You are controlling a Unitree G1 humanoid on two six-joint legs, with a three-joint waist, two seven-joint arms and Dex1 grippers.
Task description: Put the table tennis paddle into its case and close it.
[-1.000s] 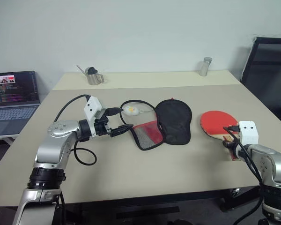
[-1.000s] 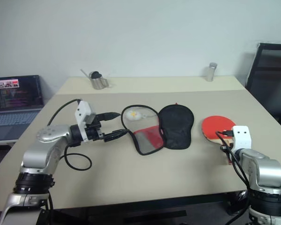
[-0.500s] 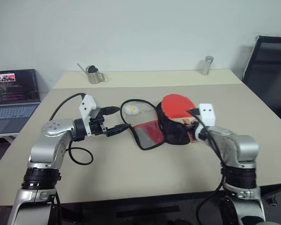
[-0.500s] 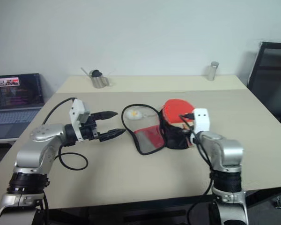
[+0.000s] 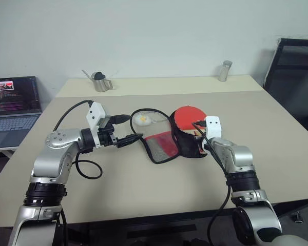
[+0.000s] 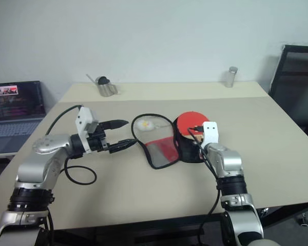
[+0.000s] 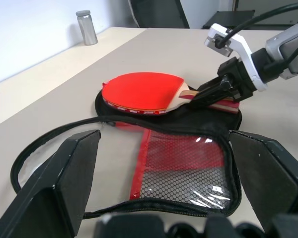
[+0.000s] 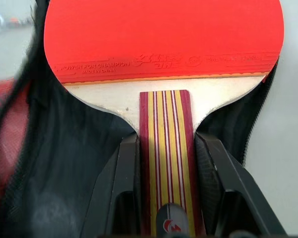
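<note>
From the head, the beige bench (image 5: 143,189) stood against a white wall, a laptop (image 5: 13,105) off its left edge, a black chair (image 5: 295,72) at right, a metal pitcher (image 5: 99,82) and steel canister (image 5: 224,71) along the far side. The left wrist view showed the left end effector (image 7: 164,183) spread apart beside the open case (image 7: 184,168). The right wrist view showed the right end effector (image 8: 165,163) clamped on the table tennis paddle (image 8: 164,34) handle, over the case's black half

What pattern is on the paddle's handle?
The paddle's handle has dark-red and pale yellow lengthwise stripes, clearest in the right wrist view.
</note>
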